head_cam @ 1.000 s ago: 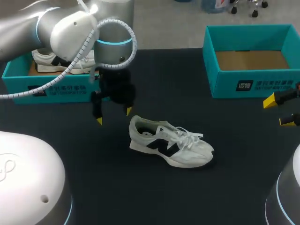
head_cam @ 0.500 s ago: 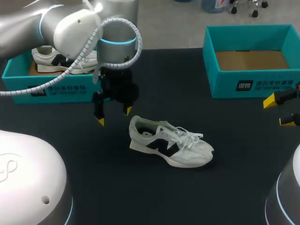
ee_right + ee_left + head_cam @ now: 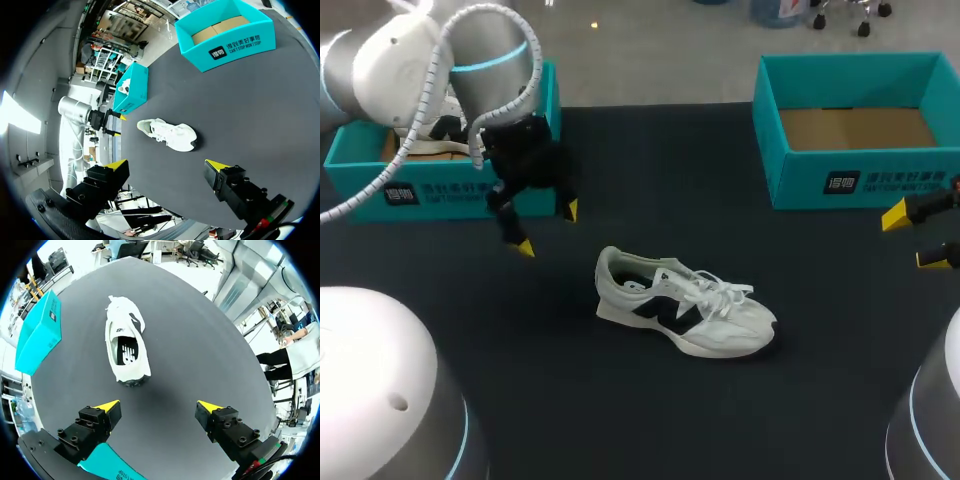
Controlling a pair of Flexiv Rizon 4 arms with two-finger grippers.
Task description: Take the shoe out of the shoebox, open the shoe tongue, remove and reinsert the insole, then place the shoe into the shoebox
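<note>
While your left gripper (image 3: 547, 228) hangs, fingers spread, near the table's left edge, the shoe (image 3: 682, 303) lies ahead of it, apart, mid-table.

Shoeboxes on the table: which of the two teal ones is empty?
The right shoebox, on the right arm's side of the table, is empty: only its bare brown floor shows. The left shoebox holds a white shoe.
</note>
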